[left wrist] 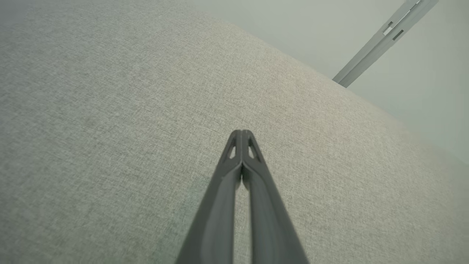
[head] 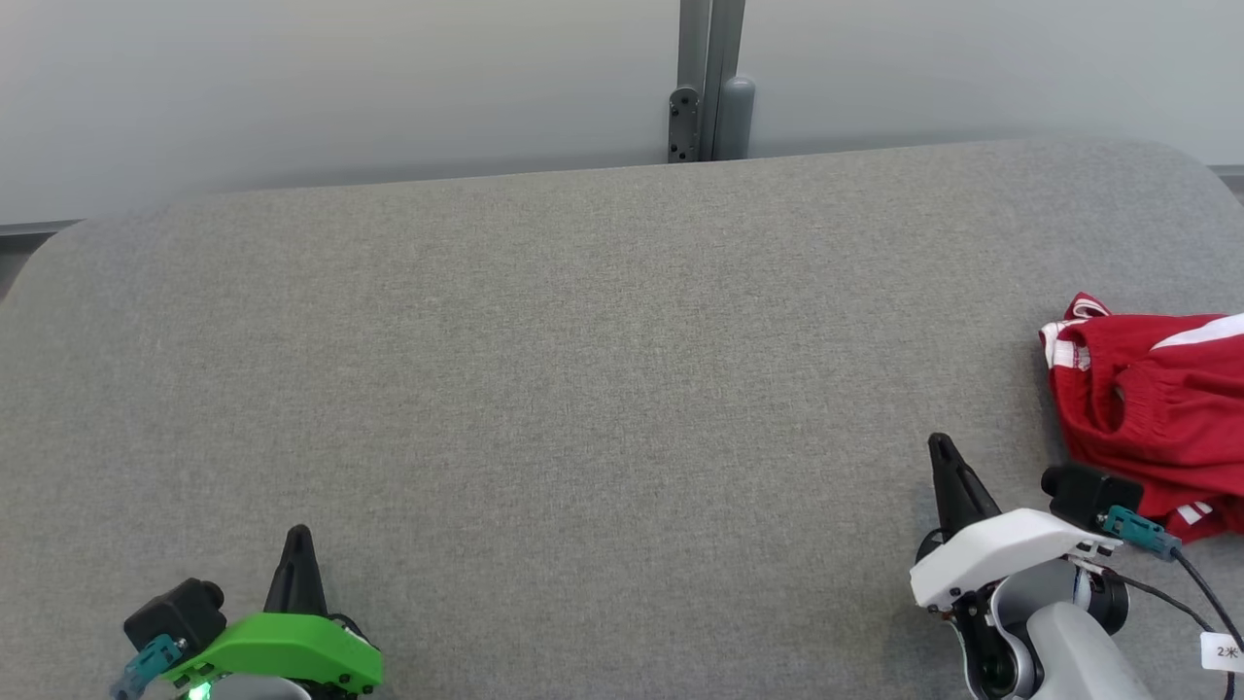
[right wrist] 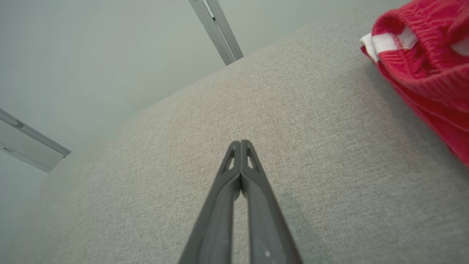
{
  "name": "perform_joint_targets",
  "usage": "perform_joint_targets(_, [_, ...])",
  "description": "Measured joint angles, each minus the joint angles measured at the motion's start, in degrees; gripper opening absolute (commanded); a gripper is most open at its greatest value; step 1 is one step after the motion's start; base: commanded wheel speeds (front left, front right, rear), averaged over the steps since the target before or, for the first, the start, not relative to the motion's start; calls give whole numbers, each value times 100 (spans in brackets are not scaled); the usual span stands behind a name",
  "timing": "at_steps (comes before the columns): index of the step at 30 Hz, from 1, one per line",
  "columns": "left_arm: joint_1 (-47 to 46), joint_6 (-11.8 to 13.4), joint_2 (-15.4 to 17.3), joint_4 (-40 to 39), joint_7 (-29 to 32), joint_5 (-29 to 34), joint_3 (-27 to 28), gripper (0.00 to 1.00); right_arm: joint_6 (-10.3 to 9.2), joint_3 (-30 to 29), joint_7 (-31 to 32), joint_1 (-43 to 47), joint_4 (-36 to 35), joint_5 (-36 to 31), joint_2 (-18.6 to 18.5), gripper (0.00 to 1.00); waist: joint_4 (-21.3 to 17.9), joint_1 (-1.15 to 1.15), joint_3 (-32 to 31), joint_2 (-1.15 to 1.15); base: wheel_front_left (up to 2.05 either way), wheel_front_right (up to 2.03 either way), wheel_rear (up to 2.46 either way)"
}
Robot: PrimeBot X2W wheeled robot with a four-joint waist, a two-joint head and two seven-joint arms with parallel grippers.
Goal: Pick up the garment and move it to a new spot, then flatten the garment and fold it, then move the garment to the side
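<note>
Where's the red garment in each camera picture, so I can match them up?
Head view: red garment at the right edge, mid-height.
Left wrist view: grey surface, with the post at upper right.
Right wrist view: upper right corner.
Shared landmark: the post behind the grey surface, top centre in the head view.

You have soft, even, fairly bright light. The right gripper (right wrist: 240, 142) throws only a faint, blurred shadow on the table (right wrist: 329, 146). Your wrist views bow at the edges, and the table's far edge fades hazily into the wall (right wrist: 91, 55).
</note>
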Motion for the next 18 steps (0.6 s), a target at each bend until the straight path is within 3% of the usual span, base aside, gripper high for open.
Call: perform_joint_targets(18, [-3, -144, 4, -296, 381, -1497, 140, 0, -1, -216, 387, 130, -352, 1567, -4, 0, -20, 0, -53, 0, 0, 0, 0])
